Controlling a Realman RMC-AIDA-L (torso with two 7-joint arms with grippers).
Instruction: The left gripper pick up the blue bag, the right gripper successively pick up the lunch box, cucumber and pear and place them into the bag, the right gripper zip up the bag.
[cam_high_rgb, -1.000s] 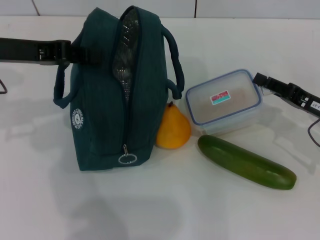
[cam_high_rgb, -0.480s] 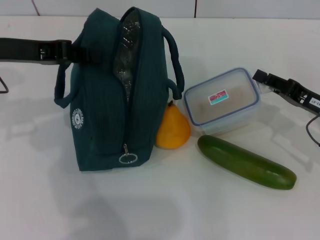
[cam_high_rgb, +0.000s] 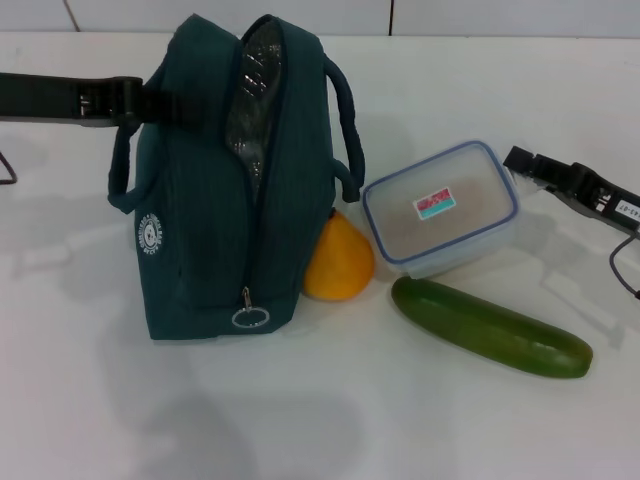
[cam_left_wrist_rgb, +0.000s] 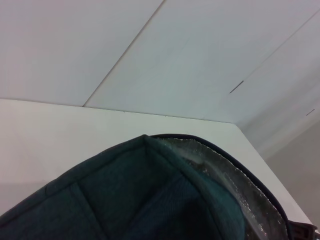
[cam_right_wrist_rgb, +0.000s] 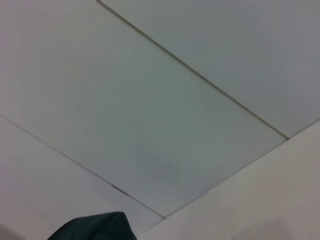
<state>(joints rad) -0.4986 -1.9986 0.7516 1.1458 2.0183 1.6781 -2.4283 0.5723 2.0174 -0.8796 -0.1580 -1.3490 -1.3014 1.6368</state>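
Head view: the blue bag (cam_high_rgb: 215, 190) stands upright on the white table (cam_high_rgb: 330, 420), its top zipper parted to expose silver foil lining (cam_high_rgb: 250, 95); a round white logo (cam_high_rgb: 150, 234) sits low on its side, its lettering too small to read, and a ring zipper pull (cam_high_rgb: 250, 318) hangs near the base. The left gripper (cam_high_rgb: 135, 103) reaches in from the left edge at the bag's upper corner beside a loop handle (cam_high_rgb: 122, 180); its fingertips are hidden against the fabric, so whether they are apart or clamped cannot be told. The pear (cam_high_rgb: 338, 260) rests against the bag's right face, partly hidden behind it. Just right of the pear lies the lunch box (cam_high_rgb: 440, 208), with a red-and-blue sticker (cam_high_rgb: 435, 206) on its lid whose print is illegible. The cucumber (cam_high_rgb: 490, 326) lies in front of the box, close to it and angled toward the right edge. The right gripper (cam_high_rgb: 530, 166) is just beside the box's right end; its arm, bearing a white label (cam_high_rgb: 625, 208) with unreadable writing, is cut off by the frame, and its fingers' spacing cannot be made out. Open table lies in front of all objects. Left wrist view: the bag's top (cam_left_wrist_rgb: 150, 195) and lining, with wall panels and the table's far edge beyond. Right wrist view: wall panels and a corner of the bag (cam_right_wrist_rgb: 95, 227).
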